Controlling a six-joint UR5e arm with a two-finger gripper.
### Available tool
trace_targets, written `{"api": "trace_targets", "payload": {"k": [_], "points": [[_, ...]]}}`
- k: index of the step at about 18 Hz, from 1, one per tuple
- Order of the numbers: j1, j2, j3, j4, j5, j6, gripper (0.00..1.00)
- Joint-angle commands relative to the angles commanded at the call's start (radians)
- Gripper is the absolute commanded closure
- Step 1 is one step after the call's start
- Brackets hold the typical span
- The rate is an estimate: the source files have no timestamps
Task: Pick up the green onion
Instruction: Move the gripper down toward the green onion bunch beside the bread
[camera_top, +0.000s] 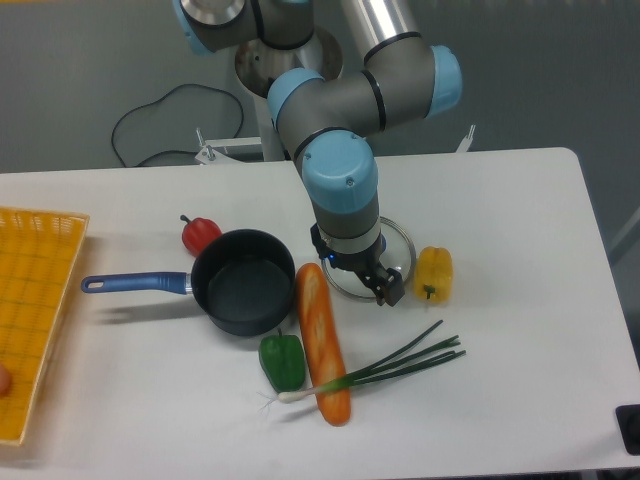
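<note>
Green onion (375, 368) across baguette (322, 340), right of bell pepper (283, 361).

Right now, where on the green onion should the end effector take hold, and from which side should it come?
Probably the green stalk just right of the baguette, from straight above. There the green onion is one bundle lying flat on the table; farther right the leaves fan apart, and the white end passes the baguette beside the green pepper. Set the fingers across the stalk.

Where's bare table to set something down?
Bare table lies right of the yellow pepper and between the basket and pot, along the front. Crowded: baguette, green pepper, green onion.
</note>
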Motion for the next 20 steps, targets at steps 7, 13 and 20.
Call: {"api": "trace_targets", "payload": {"k": [7, 13, 20], "points": [[-0.002, -0.011, -0.006, 0.072, -0.089, -0.124, 0.00], [-0.005, -0.023, -0.006, 0.081, -0.091, -0.143, 0.00], [-0.006, -0.061, 0.015, 0.094, -0.094, -0.133, 0.00]]}}
